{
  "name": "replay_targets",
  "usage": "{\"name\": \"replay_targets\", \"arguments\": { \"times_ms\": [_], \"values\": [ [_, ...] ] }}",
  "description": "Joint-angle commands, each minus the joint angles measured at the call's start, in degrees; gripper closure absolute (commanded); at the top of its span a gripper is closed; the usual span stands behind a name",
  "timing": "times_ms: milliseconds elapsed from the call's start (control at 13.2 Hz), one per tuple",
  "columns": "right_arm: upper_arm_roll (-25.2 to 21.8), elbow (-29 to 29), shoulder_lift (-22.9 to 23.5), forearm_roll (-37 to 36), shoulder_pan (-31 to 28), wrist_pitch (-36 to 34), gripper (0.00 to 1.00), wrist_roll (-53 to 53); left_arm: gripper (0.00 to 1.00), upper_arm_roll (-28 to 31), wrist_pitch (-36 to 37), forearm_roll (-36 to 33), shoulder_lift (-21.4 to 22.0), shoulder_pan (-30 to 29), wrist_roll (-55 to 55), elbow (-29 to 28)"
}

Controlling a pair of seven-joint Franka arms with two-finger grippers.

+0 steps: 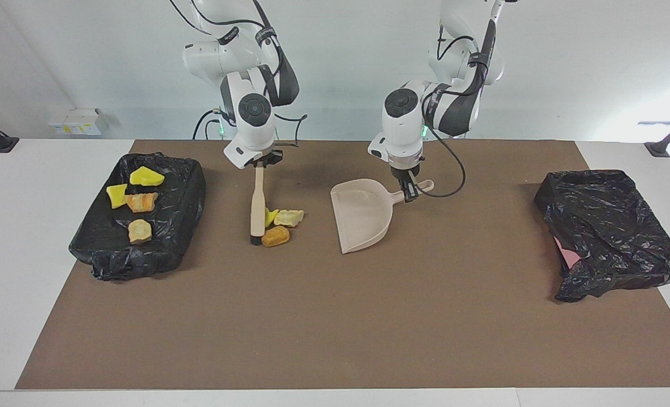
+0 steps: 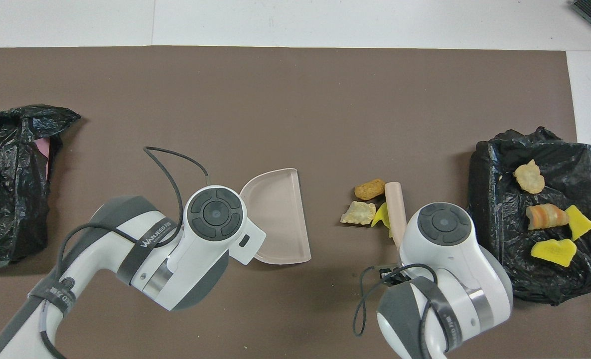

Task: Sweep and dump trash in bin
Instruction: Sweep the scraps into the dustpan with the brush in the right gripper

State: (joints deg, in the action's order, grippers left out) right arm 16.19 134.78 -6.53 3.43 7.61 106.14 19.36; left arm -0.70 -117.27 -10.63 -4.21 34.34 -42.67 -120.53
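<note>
Brown mat [image 1: 335, 316] covers most of the table. Two black-bag-lined bins: one [image 1: 606, 226] at the left arm's end, one [image 1: 171, 209] at the right arm's end with four trash pieces on top [image 1: 134, 198]. Beige dustpan [image 1: 363, 217] mid-mat, flat, mouth turned toward the brush. Left gripper [image 1: 408, 192] clamped on the dustpan handle. Right gripper [image 1: 260, 164] closed on the top of a beige brush [image 1: 257, 203], which slants low away from the gripper with its dark tip on the mat. Three loose trash pieces bunched against the brush on the dustpan side: yellow foam chunk [image 1: 270, 216], pale tan piece [image 1: 290, 217], orange-brown lump [image 1: 275, 236]. Clear gap between them and the dustpan.
</note>
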Motion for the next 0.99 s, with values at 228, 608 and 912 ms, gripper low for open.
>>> {"name": "replay_targets", "arguments": {
  "times_ms": [228, 608, 912],
  "values": [
    [0.1, -4.3, 4.2, 10.4, 6.8, 4.6, 1.00, 0.1, 1.00, 0.8, -1.3, -1.3, 2.5, 1.1, 1.5, -3.6],
    [0.1, -7.8, 6.0, 18.6, 15.0, 8.9, 1.00, 7.5, 1.00, 0.8, -5.7, -1.3, 1.6, 0.5, 1.3, -5.1],
    [0.1, -16.8, 8.5, 18.8, 17.3, 3.7, 1.00, 15.5, 1.00, 0.6, -9.8, -1.3, 1.4, -0.5, 0.4, -5.9]
  ]
}}
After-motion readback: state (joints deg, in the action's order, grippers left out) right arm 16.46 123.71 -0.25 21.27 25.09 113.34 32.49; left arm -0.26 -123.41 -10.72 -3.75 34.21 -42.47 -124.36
